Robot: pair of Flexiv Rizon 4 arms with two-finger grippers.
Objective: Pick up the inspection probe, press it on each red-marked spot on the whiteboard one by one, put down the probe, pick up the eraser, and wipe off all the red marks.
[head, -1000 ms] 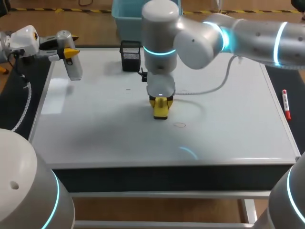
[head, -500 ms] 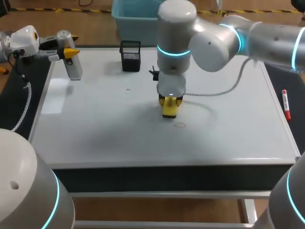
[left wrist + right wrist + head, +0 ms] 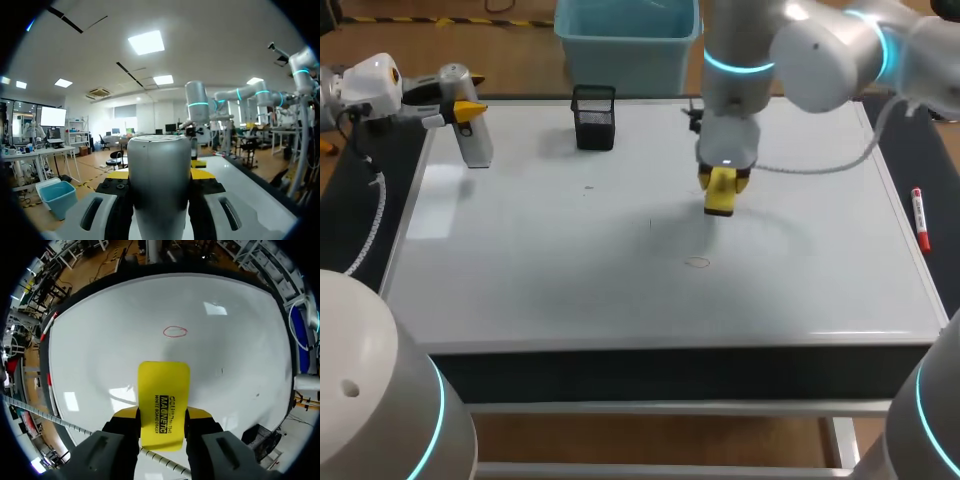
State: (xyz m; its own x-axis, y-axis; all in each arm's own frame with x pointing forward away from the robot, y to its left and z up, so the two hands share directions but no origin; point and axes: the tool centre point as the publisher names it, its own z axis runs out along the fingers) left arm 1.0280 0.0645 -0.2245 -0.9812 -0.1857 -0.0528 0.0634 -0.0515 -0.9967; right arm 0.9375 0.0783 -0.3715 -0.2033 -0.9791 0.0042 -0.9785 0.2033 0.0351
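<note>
A yellow eraser point(image 3: 720, 192) hangs just above the whiteboard point(image 3: 520, 270), right of its middle, with my right gripper point(image 3: 722, 180) shut on it. In the right wrist view the eraser point(image 3: 163, 390) sticks out between the fingers of the right gripper point(image 3: 163, 415), and a red circle mark point(image 3: 175, 331) lies on the board ahead of it. The same red mark point(image 3: 697, 262) lies nearer the front edge than the eraser. My left gripper point(image 3: 460, 112) stays over the board's far left corner, shut on the grey inspection probe point(image 3: 472, 140). The probe point(image 3: 160, 185) fills the left wrist view between the yellow tips.
A black mesh holder point(image 3: 594, 117) stands at the board's back edge, with a blue bin point(image 3: 625, 40) behind it. A red marker point(image 3: 920, 218) lies on the dark strip right of the board. Small dark specks point(image 3: 588, 186) dot the board.
My right arm has carried the eraser rightward and toward the back of the board. The left arm and probe have kept still.
</note>
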